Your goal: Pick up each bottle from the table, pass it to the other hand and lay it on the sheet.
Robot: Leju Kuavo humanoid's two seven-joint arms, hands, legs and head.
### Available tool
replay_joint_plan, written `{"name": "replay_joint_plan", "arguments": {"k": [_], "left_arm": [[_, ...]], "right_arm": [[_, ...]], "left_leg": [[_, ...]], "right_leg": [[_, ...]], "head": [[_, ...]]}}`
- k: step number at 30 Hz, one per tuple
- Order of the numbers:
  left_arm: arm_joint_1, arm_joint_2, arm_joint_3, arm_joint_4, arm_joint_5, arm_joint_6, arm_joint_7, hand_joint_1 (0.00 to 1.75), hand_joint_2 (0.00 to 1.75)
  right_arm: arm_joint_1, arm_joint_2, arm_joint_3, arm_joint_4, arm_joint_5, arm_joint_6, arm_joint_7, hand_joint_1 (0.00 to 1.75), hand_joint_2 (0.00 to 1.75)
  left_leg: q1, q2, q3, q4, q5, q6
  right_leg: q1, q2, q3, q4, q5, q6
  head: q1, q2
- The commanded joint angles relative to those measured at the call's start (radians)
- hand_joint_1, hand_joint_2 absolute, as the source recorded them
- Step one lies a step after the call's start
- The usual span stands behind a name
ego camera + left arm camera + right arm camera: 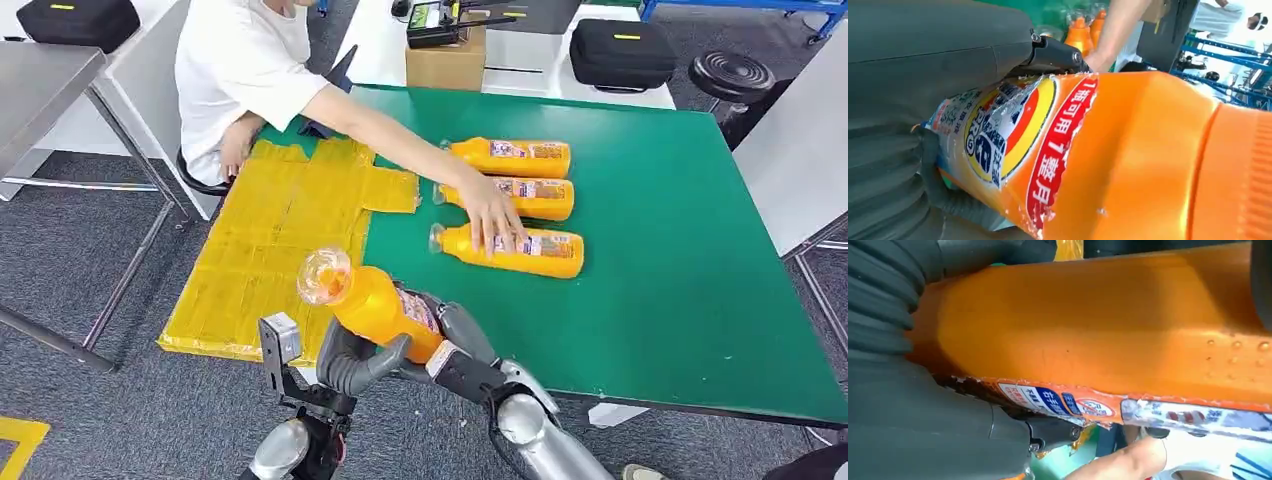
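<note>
Both hands hold one orange bottle (pixel 375 305) in the air above the near table edge, its clear cap end tilted up toward the yellow sheet (pixel 270 250). My left hand (pixel 350 365) cups it from below near the middle. My right hand (pixel 462 338) grips its base end. The left wrist view shows the torn label of the bottle (pixel 1128 150) against my left hand (pixel 923 75). In the right wrist view the bottle (pixel 1098 325) lies against my right hand (pixel 913 420). Three more orange bottles (pixel 510 195) lie side by side on the green table (pixel 680 250).
A person in a white shirt sits at the far left and reaches over the table, a hand (pixel 495 225) on the nearest lying bottle (pixel 520 252). A cardboard box (pixel 445 60) and a black case (pixel 622 52) stand beyond the table's far edge.
</note>
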Motion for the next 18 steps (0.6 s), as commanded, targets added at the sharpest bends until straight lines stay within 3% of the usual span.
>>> {"name": "replay_joint_plan", "arguments": {"k": [1, 3, 7, 8, 15, 18], "left_arm": [[0.002, 0.014, 0.035, 0.017, 0.108, -0.035, 0.087, 1.75, 1.75], [0.029, -0.024, 0.059, 0.010, 0.150, -0.022, 0.116, 1.75, 1.75], [0.030, -0.027, 0.057, 0.009, 0.150, -0.022, 0.116, 1.75, 1.75], [0.027, -0.034, 0.062, 0.014, 0.161, -0.016, 0.126, 1.75, 1.75], [0.006, -0.059, 0.159, 0.050, 0.255, 0.079, 0.139, 1.75, 1.75], [-0.002, -0.056, 0.168, 0.032, 0.248, 0.103, 0.117, 1.75, 1.75]], "right_arm": [[-0.034, -0.012, 0.064, 0.020, 0.073, -0.090, 0.058, 0.00, 1.75], [-0.022, -0.010, 0.065, -0.001, 0.096, -0.133, 0.064, 0.00, 1.75], [-0.022, -0.008, 0.067, -0.003, 0.097, -0.134, 0.064, 0.00, 1.75], [-0.021, -0.006, 0.063, -0.006, 0.103, -0.154, 0.060, 0.00, 0.00], [0.043, 0.010, 0.045, -0.154, 0.150, -0.352, 0.019, 0.00, 0.00], [0.057, -0.005, 0.056, -0.195, 0.157, -0.372, 0.018, 0.00, 0.00]], "left_leg": [[0.001, 0.002, 0.003, 0.000, -0.001, -0.001], [0.001, 0.002, 0.004, 0.000, -0.002, -0.002], [0.000, 0.002, 0.003, 0.000, -0.002, -0.001], [0.001, 0.001, 0.002, 0.000, -0.001, -0.001], [0.001, 0.002, 0.005, 0.000, -0.002, -0.002], [0.001, 0.000, 0.003, 0.000, -0.001, -0.002]], "right_leg": [[0.001, 0.001, 0.003, -0.001, -0.001, -0.002], [0.001, 0.001, 0.004, 0.000, -0.002, -0.002], [0.001, 0.001, 0.003, 0.000, -0.001, -0.002], [0.001, 0.000, 0.002, -0.001, -0.001, -0.001], [0.001, 0.000, 0.004, 0.000, -0.002, -0.003], [0.002, -0.002, 0.003, 0.000, -0.002, -0.003]], "head": [[0.000, 0.000], [0.000, 0.000], [0.000, 0.000], [0.000, 0.000], [0.000, 0.000], [0.000, 0.000]]}}
